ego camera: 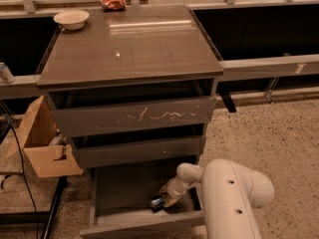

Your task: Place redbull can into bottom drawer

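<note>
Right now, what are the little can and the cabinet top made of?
The redbull can looks like shiny metal: its end glints. It is in the bottom drawer by the pincer. The cabinet top looks glossy, perhaps laminate or coated metal: light streaks reflect on it.

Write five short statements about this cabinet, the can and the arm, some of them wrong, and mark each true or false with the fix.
1. The bottom drawer is pulled open. True.
2. The redbull can stands on the cabinet top. False: it is inside the bottom drawer, right beside the pincer.
3. The pincer is down inside the bottom drawer. True.
4. The white bowl sits on the floor. False: it sits at the back corner of the cabinet top, on the picture's left.
5. The cardboard box stands on the picture's right of the cabinet. False: it stands on the picture's left.
</note>
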Controlling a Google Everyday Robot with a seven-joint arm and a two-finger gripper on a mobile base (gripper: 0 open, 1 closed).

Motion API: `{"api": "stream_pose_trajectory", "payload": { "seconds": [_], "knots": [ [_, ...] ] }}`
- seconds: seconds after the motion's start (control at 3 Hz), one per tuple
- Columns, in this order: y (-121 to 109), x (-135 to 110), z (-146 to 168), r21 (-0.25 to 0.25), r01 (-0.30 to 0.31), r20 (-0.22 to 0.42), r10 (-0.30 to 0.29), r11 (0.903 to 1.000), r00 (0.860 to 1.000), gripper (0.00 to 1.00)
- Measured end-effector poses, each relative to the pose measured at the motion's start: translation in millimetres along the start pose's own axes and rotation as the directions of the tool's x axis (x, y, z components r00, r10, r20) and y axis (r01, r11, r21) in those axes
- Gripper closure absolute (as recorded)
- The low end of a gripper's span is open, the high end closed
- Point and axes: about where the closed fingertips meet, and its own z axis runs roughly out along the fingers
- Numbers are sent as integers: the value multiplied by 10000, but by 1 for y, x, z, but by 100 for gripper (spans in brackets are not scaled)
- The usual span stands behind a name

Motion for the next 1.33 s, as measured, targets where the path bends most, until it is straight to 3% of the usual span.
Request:
{"api": "stream_pose_trajectory", "payload": {
  "seconds": [0.33, 0.67, 1.33],
  "knots": [
    [-24, 3, 6, 153, 113, -80, -112, 9998, 9999, 100],
    [-30, 6, 8, 112, 98, -103, -96, 9999, 9999, 100],
    [-30, 6, 8, 116, 97, -104, -96, 9999, 9999, 57]
  ]
}}
